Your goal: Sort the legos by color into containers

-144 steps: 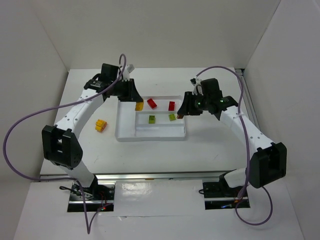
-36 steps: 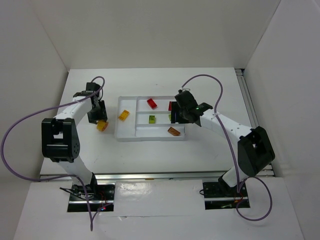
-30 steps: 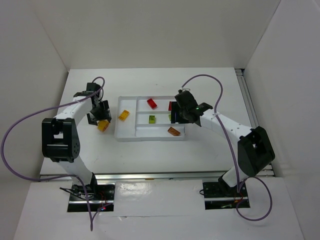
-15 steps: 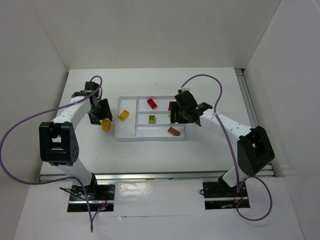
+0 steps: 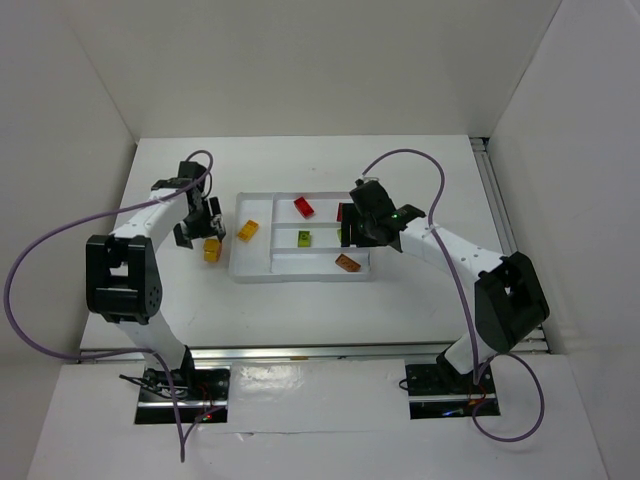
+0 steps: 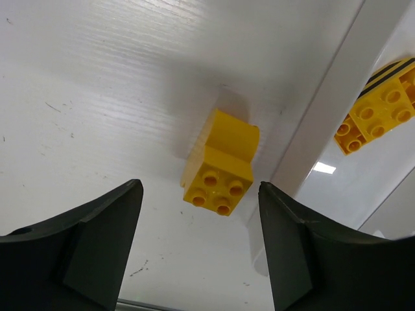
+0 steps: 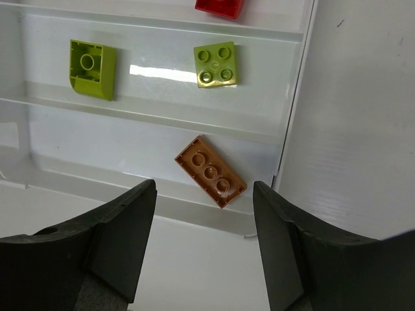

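A yellow lego (image 6: 220, 172) (image 5: 212, 250) lies on the table against the outer left wall of the tray (image 5: 300, 277). My left gripper (image 6: 201, 259) (image 5: 203, 230) hovers just above it, open and holding nothing. In the tall container lies a yellow lego with black stripes (image 6: 379, 110) (image 5: 247, 231). My right gripper (image 7: 204, 253) (image 5: 355, 232) hangs open and empty over the tray's right end. Below it are two lime green legos (image 7: 93, 69) (image 7: 215, 65) in one narrow container, an orange lego (image 7: 210, 170) (image 5: 347, 263) in the nearest one, and a red lego (image 7: 220, 6).
Another red lego (image 5: 304, 207) lies in the far narrow container. White walls enclose the table on three sides. Purple cables loop from both arms. The table's right edge has a metal rail (image 5: 490, 190).
The left gripper has opened wider and moved across and down toward the yellow lego; the lego rests on the table beside the tray. The right arm has moved down.
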